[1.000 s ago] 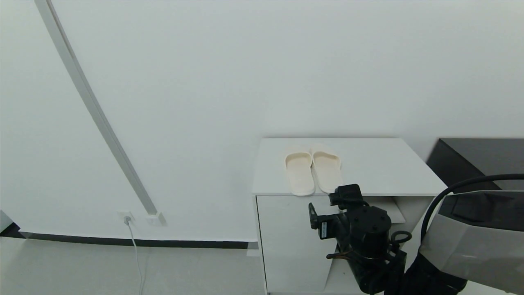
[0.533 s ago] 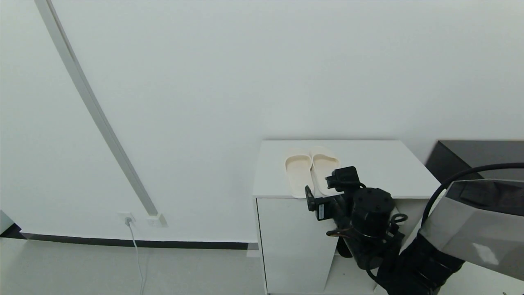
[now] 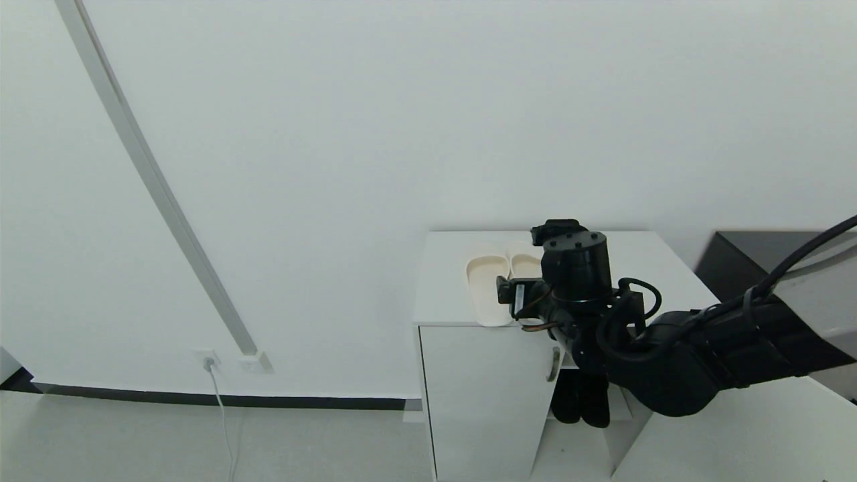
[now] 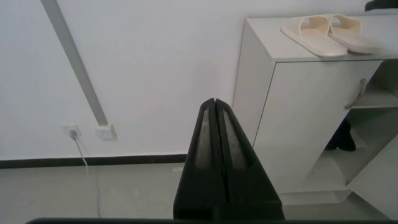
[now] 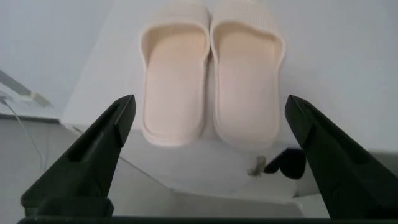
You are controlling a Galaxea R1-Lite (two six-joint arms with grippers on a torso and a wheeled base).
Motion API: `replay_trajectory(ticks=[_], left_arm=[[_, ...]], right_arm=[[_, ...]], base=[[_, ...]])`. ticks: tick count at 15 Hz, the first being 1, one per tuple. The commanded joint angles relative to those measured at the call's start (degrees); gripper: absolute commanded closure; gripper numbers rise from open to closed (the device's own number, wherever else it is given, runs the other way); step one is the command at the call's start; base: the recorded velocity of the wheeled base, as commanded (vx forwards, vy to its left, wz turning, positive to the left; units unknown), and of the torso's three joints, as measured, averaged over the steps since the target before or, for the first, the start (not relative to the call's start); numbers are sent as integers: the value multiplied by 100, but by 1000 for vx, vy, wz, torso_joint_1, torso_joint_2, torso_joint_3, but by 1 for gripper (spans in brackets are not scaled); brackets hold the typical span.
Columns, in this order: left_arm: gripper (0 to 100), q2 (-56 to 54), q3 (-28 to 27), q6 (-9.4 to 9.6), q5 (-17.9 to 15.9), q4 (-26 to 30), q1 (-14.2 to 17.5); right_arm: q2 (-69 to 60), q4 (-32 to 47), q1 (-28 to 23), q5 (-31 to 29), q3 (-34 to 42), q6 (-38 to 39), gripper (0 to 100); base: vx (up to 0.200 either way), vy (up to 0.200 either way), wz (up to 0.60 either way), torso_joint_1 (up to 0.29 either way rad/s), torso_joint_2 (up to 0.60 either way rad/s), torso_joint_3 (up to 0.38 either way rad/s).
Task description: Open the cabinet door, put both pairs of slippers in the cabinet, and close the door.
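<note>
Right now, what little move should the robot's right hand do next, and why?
Probably lower the right gripper onto the cream slippers and close on them. Its fingers stand wide open over the pair on top of the cabinet, and the black slippers already sit inside it.

The right arm [image 3: 676,365] is matte black, ending above the cabinet [image 3: 482,402] top in a squat cylinder with small screws around its flat cap, a pale-labelled block on one side, thin black cables looping on the other and a copper-coloured wire beneath. Farther from the cabinet a thick black cable [image 3: 813,248] arcs over a pale grey shell [image 3: 829,298]. The right gripper [image 5: 209,102] has two black wedge-shaped fingers set wide apart; the left gripper [image 4: 215,106] has two black fingers that meet along a thin seam.
</note>
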Motion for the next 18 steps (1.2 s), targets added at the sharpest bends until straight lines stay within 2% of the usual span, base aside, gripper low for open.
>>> replay_trajectory(ticks=[1, 5, 10, 14, 18], left_arm=[[100, 7, -1, 0, 1, 2, -1], [100, 7, 7, -9, 1, 2, -1], [100, 7, 7, -18, 1, 2, -1], [100, 7, 7, -18, 1, 2, -1], [100, 7, 7, 0, 1, 2, -1]], right_arm=[[-34, -5, -2, -1, -33, 16, 0], [-8, -5, 200, -27, 397, 253, 0], [353, -233, 226, -98, 459, 359, 0], [950, -418, 112, -54, 151, 350, 0], [1662, -699, -266, 192, -570, 157, 0]], base=[[200, 0, 0, -12, -17, 7], [200, 0, 0, 12, 4, -1], [0, 0, 0, 0, 0, 0], [0, 0, 0, 0, 0, 0], [0, 0, 0, 0, 0, 0]])
